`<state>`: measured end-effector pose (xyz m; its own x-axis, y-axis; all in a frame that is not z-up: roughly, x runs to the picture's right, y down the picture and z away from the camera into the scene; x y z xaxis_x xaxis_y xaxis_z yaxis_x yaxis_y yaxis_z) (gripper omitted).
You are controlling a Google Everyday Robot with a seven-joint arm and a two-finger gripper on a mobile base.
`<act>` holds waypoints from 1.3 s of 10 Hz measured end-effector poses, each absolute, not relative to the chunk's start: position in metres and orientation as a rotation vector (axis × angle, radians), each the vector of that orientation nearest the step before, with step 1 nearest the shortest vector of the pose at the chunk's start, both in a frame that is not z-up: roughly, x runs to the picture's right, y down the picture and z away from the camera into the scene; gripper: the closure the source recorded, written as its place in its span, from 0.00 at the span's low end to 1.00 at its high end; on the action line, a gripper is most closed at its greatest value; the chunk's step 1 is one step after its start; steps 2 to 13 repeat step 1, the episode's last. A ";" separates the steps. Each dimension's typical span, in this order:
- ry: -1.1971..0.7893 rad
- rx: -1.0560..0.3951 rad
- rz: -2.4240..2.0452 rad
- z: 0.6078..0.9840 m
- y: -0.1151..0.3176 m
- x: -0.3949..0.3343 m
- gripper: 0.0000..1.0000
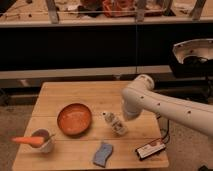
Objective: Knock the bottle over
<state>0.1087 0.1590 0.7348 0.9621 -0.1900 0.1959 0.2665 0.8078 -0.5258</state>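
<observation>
The bottle [114, 123] leans over on the table [75, 97], just right of the orange bowl [74, 119]. The gripper [126, 120] is right beside the bottle, on the side away from the bowl. I cannot tell how its fingers stand.

Single camera view only; no second view to compare. It looks from above and in front of the wooden worktop [75, 95], angled downward and facing a dark shelving unit [75, 47] behind it. Moderate distance: the whole worktop fits the frame. The arm [165, 107] enters from the right edge; the gripper [126, 118] sits near centre, beside the bottle [114, 123].
</observation>
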 end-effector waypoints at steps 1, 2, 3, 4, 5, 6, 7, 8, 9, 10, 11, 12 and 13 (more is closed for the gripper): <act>-0.142 -0.574 -0.264 0.737 0.161 0.102 0.98; -0.142 -0.574 -0.264 0.737 0.161 0.102 0.98; -0.142 -0.574 -0.264 0.737 0.161 0.102 0.98; -0.142 -0.574 -0.264 0.737 0.161 0.102 0.98; -0.142 -0.574 -0.264 0.737 0.161 0.102 0.98; -0.142 -0.574 -0.264 0.737 0.161 0.102 0.98; -0.142 -0.574 -0.264 0.737 0.161 0.102 0.98; -0.142 -0.574 -0.264 0.737 0.161 0.102 0.98; -0.142 -0.574 -0.264 0.737 0.161 0.102 0.98; -0.142 -0.574 -0.264 0.737 0.161 0.102 0.98; -0.142 -0.574 -0.264 0.737 0.161 0.102 0.98; -0.142 -0.574 -0.264 0.737 0.161 0.102 0.98; -0.142 -0.574 -0.264 0.737 0.161 0.102 0.98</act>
